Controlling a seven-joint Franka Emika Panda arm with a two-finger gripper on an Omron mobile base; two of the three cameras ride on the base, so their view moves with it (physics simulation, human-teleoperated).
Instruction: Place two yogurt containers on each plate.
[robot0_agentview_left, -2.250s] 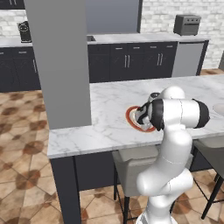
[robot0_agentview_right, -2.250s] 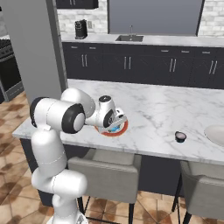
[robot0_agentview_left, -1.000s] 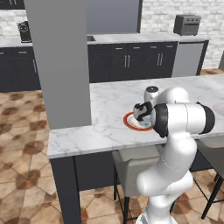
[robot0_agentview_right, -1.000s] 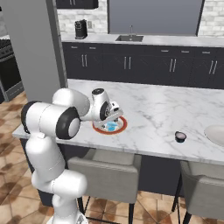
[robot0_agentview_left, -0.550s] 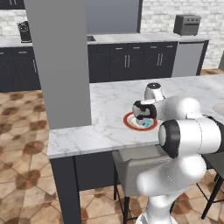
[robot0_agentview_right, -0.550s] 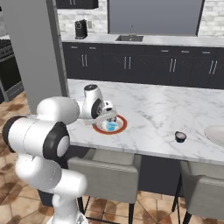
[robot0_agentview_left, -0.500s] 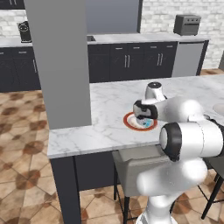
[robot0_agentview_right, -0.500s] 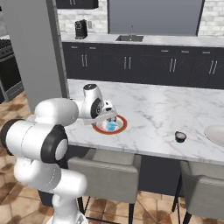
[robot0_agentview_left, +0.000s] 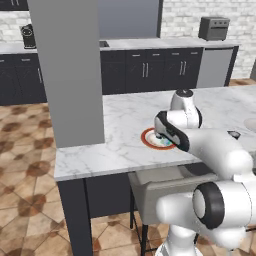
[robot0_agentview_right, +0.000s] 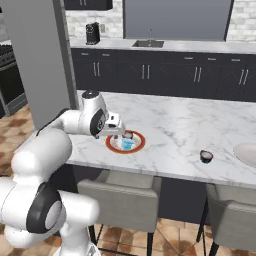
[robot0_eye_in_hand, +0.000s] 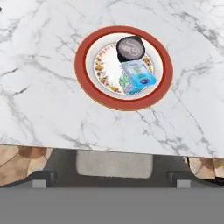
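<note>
On the white marble island counter (robot0_eye_in_hand: 39, 83), red-rimmed white plate (robot0_eye_in_hand: 87, 87) holds 2 yogurts: dark navy cup (robot0_eye_in_hand: 130, 48) at 12 o'clock, translucent blue cup (robot0_eye_in_hand: 138, 77) touching it at centre. Gripper (robot0_agentview_right: 116, 131) wide open, empty. Cups prob. light, slick; grasp across sides.

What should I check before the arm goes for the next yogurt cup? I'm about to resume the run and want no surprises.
1. Red-rimmed plate holds two cups: ok; dark cup and light blue cup both sit on it, side by side.
2. The light blue cup stands upright: not ok; it appears to lie on its side.
3. Gripper is free of any cup: ok; it is open above the plate and nothing is between its tips.
4. Next cup is located: ok; a dark cup stands alone on the counter.
5. Pale plate is ready: cannot tell; it is cut off at the picture's edge.
</note>
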